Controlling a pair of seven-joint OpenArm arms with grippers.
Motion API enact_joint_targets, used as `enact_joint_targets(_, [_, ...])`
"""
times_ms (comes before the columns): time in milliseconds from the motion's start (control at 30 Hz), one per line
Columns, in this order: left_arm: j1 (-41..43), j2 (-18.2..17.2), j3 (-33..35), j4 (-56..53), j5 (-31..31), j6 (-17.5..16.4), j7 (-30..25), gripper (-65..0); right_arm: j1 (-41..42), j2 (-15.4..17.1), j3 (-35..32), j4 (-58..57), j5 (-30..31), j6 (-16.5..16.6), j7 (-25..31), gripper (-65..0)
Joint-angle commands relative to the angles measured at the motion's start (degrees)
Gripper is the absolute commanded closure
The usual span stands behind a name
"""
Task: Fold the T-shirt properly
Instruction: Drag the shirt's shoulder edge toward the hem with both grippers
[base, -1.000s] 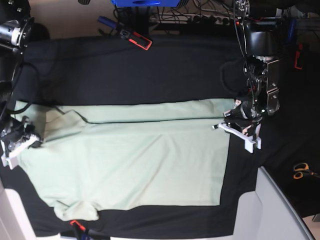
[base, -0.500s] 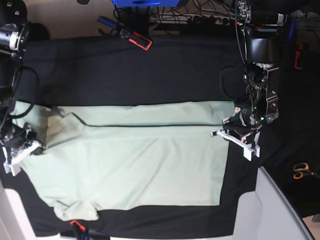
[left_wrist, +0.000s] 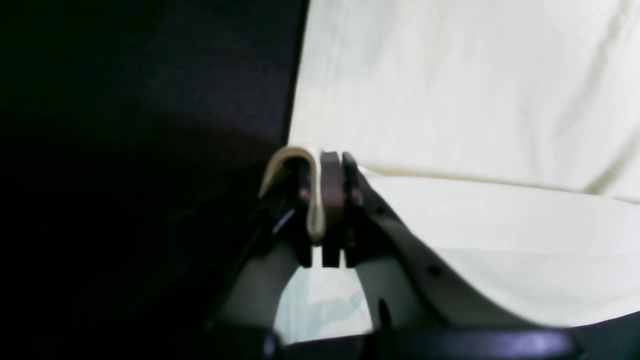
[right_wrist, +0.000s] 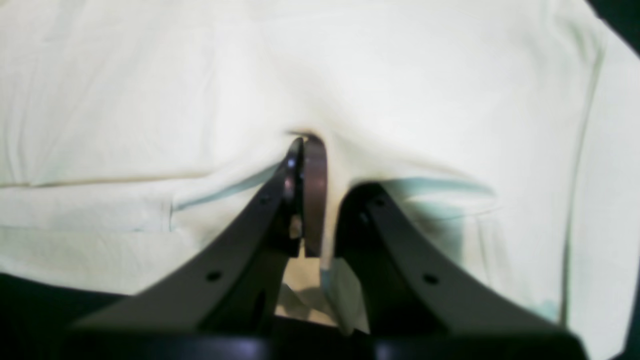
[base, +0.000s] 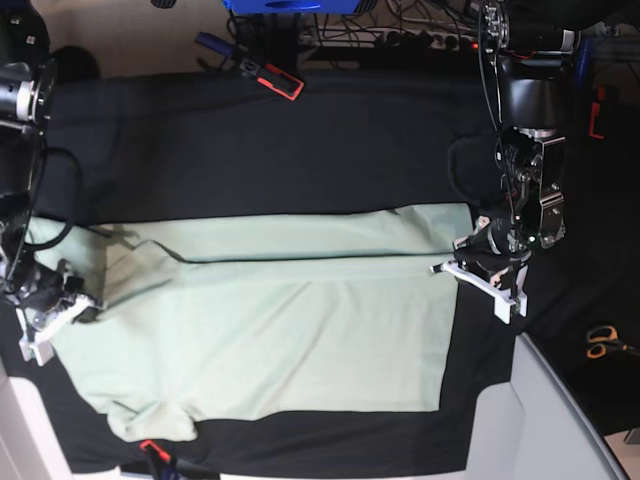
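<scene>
Overhead, the pale green T-shirt (base: 270, 320) lies flat on the black-clothed counter (base: 300, 140), long axis running 9 to 3 o'clock, neck end toward 9, hem toward 3. Its far edge is folded over; that fold now sits lower than a second ago. The left pincer (base: 478, 262) at 3 o'clock and right pincer (base: 55, 300) at 9 have shifted toward 6. From the left wrist, the pincer is clamped on a hem fold. From the right wrist, it is clamped on bunched shirt cloth.
</scene>
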Motion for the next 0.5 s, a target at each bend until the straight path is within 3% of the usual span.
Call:
enact_joint_targets(0, [-1.3,-0.6,-0.2,0.1,1.2,0.1,-1.1,0.0,1.7,1.1,0.2,-0.1,0.7,0.2,1.5,0.0])
enact_joint_targets(133, [-2.8,0.1,-0.2,-3.5,5.0,0.0,-1.3,0.0,1.8,1.1,0.1,-2.2,0.7,0.2,3.0,0.0])
enact_joint_targets(467, [-4.4,0.2,-0.1,-4.2,5.6,-0.1,-2.0,0.0,1.8,1.8,-2.7,-2.2,0.8,0.2,4.1,0.0])
